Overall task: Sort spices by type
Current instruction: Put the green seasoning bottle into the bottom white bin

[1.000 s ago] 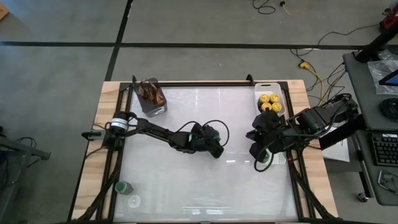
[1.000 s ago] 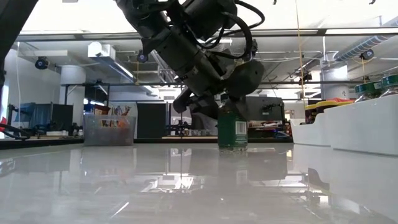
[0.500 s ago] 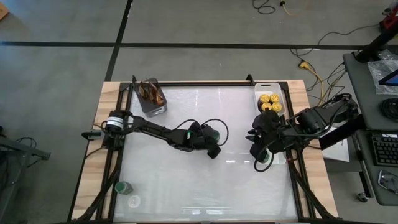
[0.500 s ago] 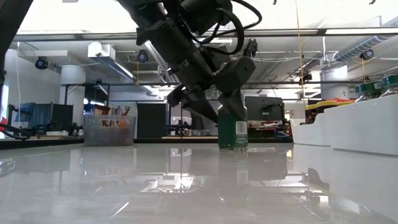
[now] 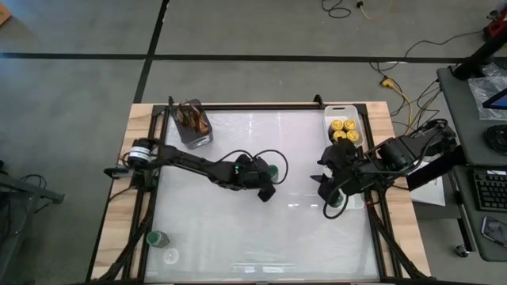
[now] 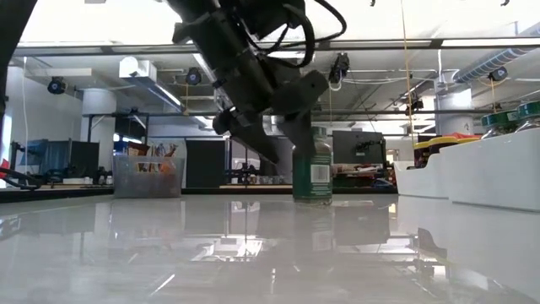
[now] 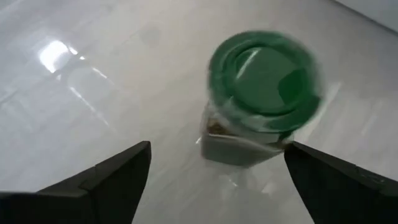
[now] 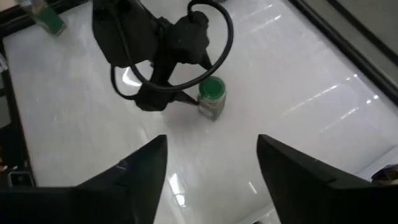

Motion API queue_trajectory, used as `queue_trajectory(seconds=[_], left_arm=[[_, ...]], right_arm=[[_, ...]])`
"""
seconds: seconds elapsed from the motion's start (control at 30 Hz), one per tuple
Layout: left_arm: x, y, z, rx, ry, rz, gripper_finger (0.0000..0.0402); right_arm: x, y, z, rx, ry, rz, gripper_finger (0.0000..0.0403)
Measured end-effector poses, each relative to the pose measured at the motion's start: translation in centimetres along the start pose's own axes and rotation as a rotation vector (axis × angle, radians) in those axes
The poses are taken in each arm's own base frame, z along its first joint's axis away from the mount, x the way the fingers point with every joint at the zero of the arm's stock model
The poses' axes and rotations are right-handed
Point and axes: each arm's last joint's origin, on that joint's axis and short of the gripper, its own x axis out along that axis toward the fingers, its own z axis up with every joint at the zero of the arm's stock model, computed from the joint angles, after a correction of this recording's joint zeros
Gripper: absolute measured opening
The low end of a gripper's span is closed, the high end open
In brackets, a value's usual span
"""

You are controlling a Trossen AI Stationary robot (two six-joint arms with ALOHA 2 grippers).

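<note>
A spice jar with a green lid (image 5: 272,169) (image 7: 261,87) (image 6: 313,173) stands upright on its base on the white table, near the middle. My left gripper (image 5: 265,183) (image 7: 217,180) is open just to the jar's left, and the jar stands a little beyond its fingertips, untouched. My right gripper (image 5: 329,190) (image 8: 211,180) hangs open, holding nothing, above a white tray (image 5: 358,203) at the right edge, where another green-lidded jar (image 5: 337,203) sits. Yellow-lidded jars (image 5: 343,131) fill a second tray (image 5: 346,112) at the far right.
A grey square cup of brown sticks (image 5: 194,123) stands at the far left. Near the front left corner are one more green-lidded jar (image 5: 156,237) and a pale, clear one (image 5: 170,255). The tray walls (image 6: 481,173) rise along the right side.
My left gripper has let go of the green-lidded jar, its fingers spreading, and has drawn back up and toward the table's left. The jar stays upright where it was set. My right arm has kept its place.
</note>
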Motion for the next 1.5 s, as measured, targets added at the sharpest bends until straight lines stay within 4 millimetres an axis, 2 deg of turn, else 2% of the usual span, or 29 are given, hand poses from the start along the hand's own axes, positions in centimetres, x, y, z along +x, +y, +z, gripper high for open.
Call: queue_trajectory(seconds=[0.37,0.5,0.73,0.87,1.0,1.1,1.27,1.5], left_arm=[[-2.4,0.1,0.8,0.106,0.100,-0.179,0.0354],[-3.8,0.6,0.9,0.222,0.153,-0.214,0.0353],[-7.6,2.9,0.8,0.446,0.261,-0.180,0.0351],[-9.4,4.3,0.1,0.502,0.297,-0.180,0.0351],[-10.9,6.3,-1.2,0.502,0.295,-0.183,0.0351],[-11.4,7.9,-2.8,0.495,0.303,-0.177,0.0351],[-11.5,10.1,-5.4,0.449,0.281,-0.183,0.0351],[-11.6,11.4,-7.3,0.413,0.302,-0.178,0.0351]], right_arm=[[0.1,-0.1,0.1,0.027,-0.036,-0.040,0.0308],[1.0,0.4,-0.1,0.019,-0.012,-0.087,0.0329],[5.3,2.7,-0.6,-0.008,0.064,-0.203,0.0354],[8.5,3.5,-0.5,0.142,0.106,-0.282,0.0359],[11.6,3.3,-0.1,0.331,0.170,-0.350,0.0359],[14.2,2.7,0.7,0.443,0.184,-0.392,0.0359],[18.7,1.2,2.9,0.617,0.284,-0.303,0.0359],[21.8,0.6,3.4,0.652,0.290,-0.301,0.0359]])
